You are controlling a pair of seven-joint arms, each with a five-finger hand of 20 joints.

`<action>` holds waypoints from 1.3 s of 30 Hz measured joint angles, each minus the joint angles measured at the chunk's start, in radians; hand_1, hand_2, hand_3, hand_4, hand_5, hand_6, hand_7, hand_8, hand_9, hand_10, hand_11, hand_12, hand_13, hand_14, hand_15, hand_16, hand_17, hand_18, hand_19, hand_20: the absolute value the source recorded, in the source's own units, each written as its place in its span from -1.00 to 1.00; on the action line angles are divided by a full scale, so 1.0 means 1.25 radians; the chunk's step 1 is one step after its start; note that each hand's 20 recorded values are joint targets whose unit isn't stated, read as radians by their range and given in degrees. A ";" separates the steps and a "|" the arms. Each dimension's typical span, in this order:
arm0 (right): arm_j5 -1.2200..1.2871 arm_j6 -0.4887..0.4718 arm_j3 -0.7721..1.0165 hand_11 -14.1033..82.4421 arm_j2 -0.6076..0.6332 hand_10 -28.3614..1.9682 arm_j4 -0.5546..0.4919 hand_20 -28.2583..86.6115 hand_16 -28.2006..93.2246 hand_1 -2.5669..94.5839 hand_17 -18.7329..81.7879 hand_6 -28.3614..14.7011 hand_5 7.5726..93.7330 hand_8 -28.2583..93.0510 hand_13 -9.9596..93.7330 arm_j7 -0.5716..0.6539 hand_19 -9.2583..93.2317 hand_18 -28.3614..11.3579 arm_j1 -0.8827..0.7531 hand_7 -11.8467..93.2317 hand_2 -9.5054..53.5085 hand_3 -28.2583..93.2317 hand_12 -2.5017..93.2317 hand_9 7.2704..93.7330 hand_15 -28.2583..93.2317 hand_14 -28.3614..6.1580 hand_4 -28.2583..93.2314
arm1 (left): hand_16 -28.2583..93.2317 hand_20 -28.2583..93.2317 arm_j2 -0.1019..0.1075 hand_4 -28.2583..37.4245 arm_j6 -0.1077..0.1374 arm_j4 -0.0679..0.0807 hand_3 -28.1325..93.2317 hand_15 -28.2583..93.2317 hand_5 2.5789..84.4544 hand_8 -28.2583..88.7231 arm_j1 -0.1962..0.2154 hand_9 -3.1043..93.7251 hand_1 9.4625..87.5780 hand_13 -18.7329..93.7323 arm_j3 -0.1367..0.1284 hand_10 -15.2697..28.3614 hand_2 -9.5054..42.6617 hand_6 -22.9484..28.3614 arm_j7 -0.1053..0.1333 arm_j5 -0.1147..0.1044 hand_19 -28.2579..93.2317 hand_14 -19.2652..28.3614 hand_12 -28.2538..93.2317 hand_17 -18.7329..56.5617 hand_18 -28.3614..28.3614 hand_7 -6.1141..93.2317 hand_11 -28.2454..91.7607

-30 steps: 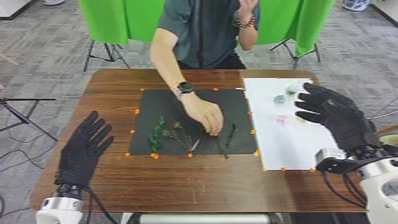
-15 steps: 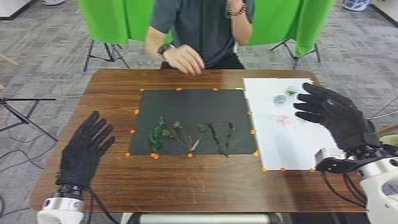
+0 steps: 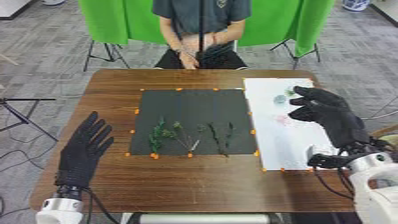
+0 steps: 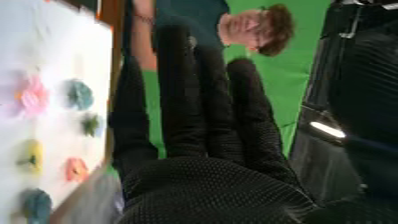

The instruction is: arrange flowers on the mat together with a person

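Note:
Over the right edge of the white sheet, my right hand (image 3: 327, 114) is held with relaxed fingers and nothing in it. In the right wrist view the same hand (image 4: 209, 192) has its fingers extended. My left hand (image 3: 82, 152) lies left of the black mat (image 3: 191, 106), fingers straight. Along the mat's near half are a leafy green stem (image 3: 156, 137), a budded sprig (image 3: 180, 134) and two thin dark stems, one of them here (image 3: 216, 138). The white sheet holds a pink flower (image 4: 34, 95), a teal flower (image 4: 78, 95), a yellow flower (image 4: 31, 156) and an orange flower (image 4: 75, 170).
The white sheet (image 3: 277, 145) lies on the brown table (image 3: 195, 185), right of the mat. Small orange pieces (image 3: 253, 131) line the edges of mat and sheet. A person's hands (image 3: 188, 60) are beyond the table's far edge.
The person's hand has let go of a dark stem on the mat and withdrawn beyond the far edge. My right hand has shifted slightly left. My left hand is still.

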 measured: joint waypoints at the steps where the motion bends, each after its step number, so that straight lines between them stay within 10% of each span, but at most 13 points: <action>1: -0.049 0.047 -0.027 -0.17 0.014 0.22 0.005 0.12 -0.27 -0.27 -0.28 0.27 -0.07 -0.80 0.24 -0.003 0.50 -0.59 0.009 -0.22 -1.00 0.80 -0.52 0.06 0.35 0.13 -1.00 | -0.42 -0.36 0.000 -0.96 0.000 0.000 0.59 -0.32 -0.46 -0.70 0.001 -0.57 -0.55 -0.38 0.000 0.15 -0.69 -0.04 0.000 0.000 0.07 0.27 -0.26 -0.85 0.68 -0.50 -0.24; 7: -0.328 0.205 -0.113 -0.22 0.098 0.26 0.076 0.19 -0.24 -0.31 -0.27 0.25 -0.23 -0.80 0.16 -0.012 0.55 -0.60 0.067 -0.25 -1.00 0.77 -0.51 -0.16 0.56 0.08 -1.00 | -0.42 -0.36 0.000 -0.96 0.000 0.000 0.59 -0.32 -0.46 -0.70 -0.001 -0.57 -0.55 -0.38 0.001 0.15 -0.69 -0.04 -0.001 0.000 0.07 0.27 -0.26 -0.85 0.68 -0.50 -0.24; 16: -0.662 -0.028 -0.217 0.03 0.189 0.28 0.205 0.25 -0.23 -0.25 -0.17 0.28 -0.14 -0.81 0.29 0.096 0.72 -0.56 0.229 -0.19 -1.00 0.76 -0.44 -0.07 0.82 0.10 -1.00 | -0.42 -0.36 0.002 -0.96 -0.003 0.001 0.59 -0.33 -0.45 -0.69 -0.001 -0.56 -0.55 -0.38 0.001 0.15 -0.69 -0.04 -0.008 0.001 0.07 0.27 -0.26 -0.85 0.68 -0.51 -0.25; 28: -1.082 0.056 -0.432 0.07 0.258 0.27 0.320 0.25 -0.22 -0.26 -0.16 0.31 -0.07 -0.82 0.31 0.210 0.73 -0.56 0.372 -0.14 -1.00 0.79 -0.44 0.01 0.81 0.11 -1.00 | -0.42 -0.36 0.012 -0.96 -0.004 0.004 0.59 -0.33 -0.45 -0.69 -0.008 -0.56 -0.55 -0.37 0.001 0.15 -0.69 -0.04 -0.010 0.001 0.07 0.27 -0.26 -0.85 0.68 -0.51 -0.25; 39: -1.036 0.014 -0.468 0.15 0.258 0.20 0.356 0.26 -0.19 -0.23 -0.12 0.34 0.10 -0.82 0.38 0.205 0.74 -0.56 0.423 -0.12 -1.00 0.78 -0.42 0.20 0.79 0.14 -1.00 | -0.43 -0.36 0.016 -0.97 -0.006 0.005 0.59 -0.33 -0.45 -0.69 -0.008 -0.56 -0.55 -0.37 0.001 0.14 -0.69 -0.04 -0.010 0.000 0.07 0.27 -0.26 -0.84 0.68 -0.51 -0.24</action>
